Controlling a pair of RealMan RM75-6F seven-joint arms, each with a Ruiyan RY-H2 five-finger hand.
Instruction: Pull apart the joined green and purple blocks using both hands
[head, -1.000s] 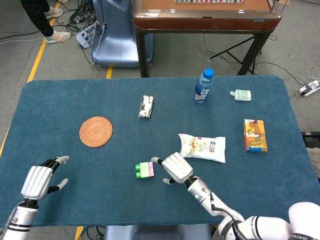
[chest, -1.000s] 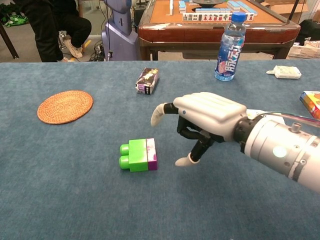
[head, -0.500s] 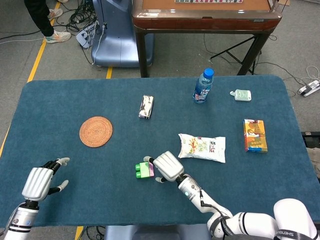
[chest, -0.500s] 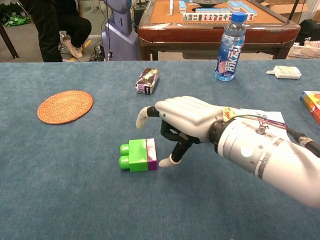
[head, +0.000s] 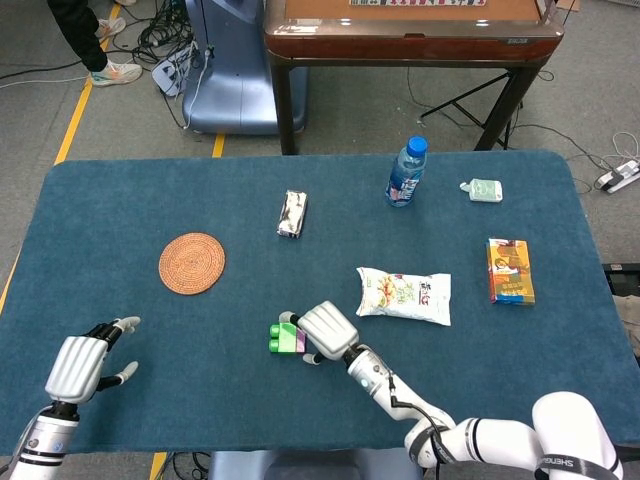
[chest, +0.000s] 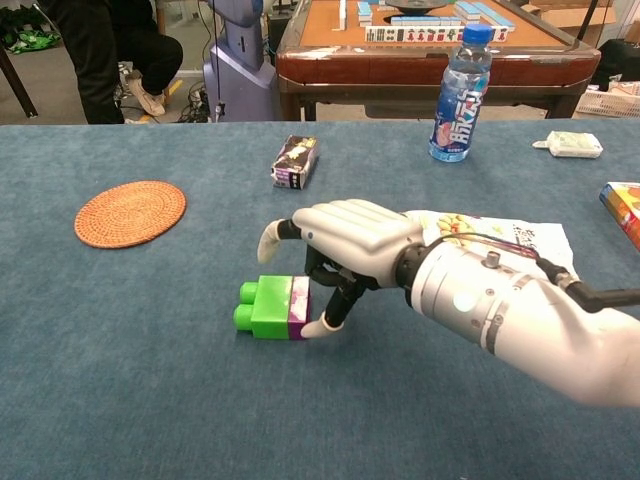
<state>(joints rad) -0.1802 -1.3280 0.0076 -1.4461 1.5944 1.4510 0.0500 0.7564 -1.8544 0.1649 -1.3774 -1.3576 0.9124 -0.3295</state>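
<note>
The joined blocks lie on the blue table near its front middle, the green block (head: 276, 338) (chest: 265, 307) on the left and the purple block (head: 295, 340) (chest: 298, 303) on the right. My right hand (head: 326, 328) (chest: 345, 238) is over the purple end; its thumb tip touches the purple block's near right corner and another finger reaches over the top. The hand's fingers are apart and not clasped around the blocks. My left hand (head: 76, 364) hovers far to the left by the front edge, fingers spread and holding nothing; the chest view does not show it.
A woven coaster (head: 191, 263) lies at the left. Behind my right hand is a white snack bag (head: 404, 295). Farther back stand a foil packet (head: 292, 213) and a water bottle (head: 404, 172). A colourful box (head: 510, 270) lies at the right.
My right hand has moved left from beside the blocks until it reaches over and touches the purple end. The blocks have shifted slightly left. The left hand has barely moved.
</note>
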